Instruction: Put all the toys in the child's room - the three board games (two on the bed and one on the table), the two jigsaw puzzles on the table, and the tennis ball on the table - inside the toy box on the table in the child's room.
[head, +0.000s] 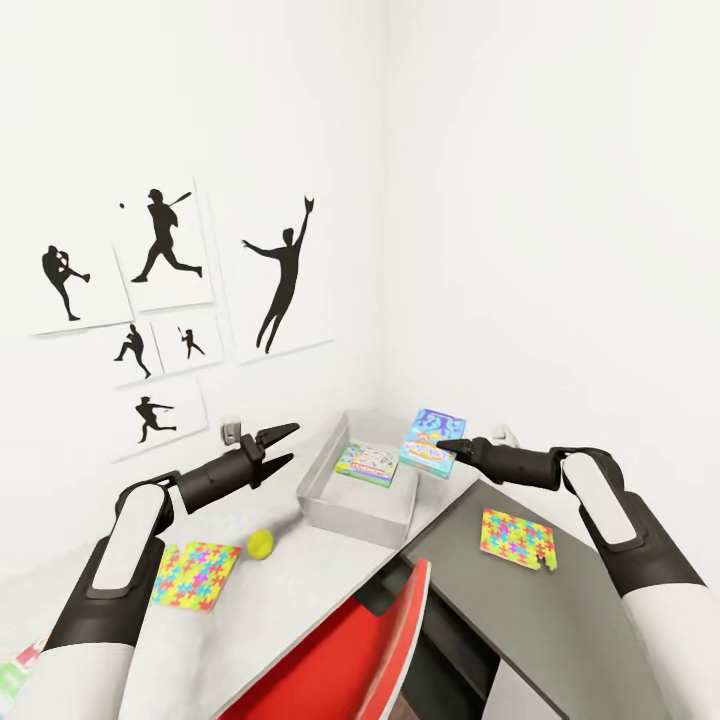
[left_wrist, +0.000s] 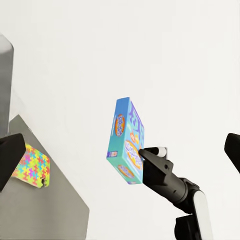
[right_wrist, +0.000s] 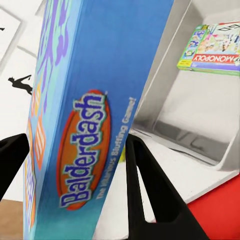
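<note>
— How is that blue Balderdash box (head: 431, 443) going to handle?

— I'm judging it as light, stiff cardboard with a glossy, probably slippery print. It is flat and wide, so a pinch across its thin dimension near one edge looks right, though it could swing about that pinch.

— And what is the right gripper (head: 447, 446) doing?

— Its jaws are closing across the box's thickness, one finger (right_wrist: 150, 200) lying against the printed side and the other on the far face. The box is standing out ahead of the jaws, tilted, in the air.

— Where is the toy box (head: 324, 470)?

— Just beyond and below the jaws' tips, on the table (head: 300, 590). The Monopoly box (head: 368, 463) is lying flat inside it already, so the blue one will need the free floor beside it.

— The left gripper (head: 283, 445)?

— Its jaws are spreading wide with nothing between them, hanging on the other side of the toy box. Below and behind them the tennis ball (head: 261, 542) and one jigsaw puzzle (head: 196, 574) are sitting on the pale top; the second jigsaw puzzle (head: 516, 536) is lying on the dark section behind the right jaws.

— Those last things?

— I'd guess the ball rolls easily; the thin puzzles need lifting by an edge.
</note>
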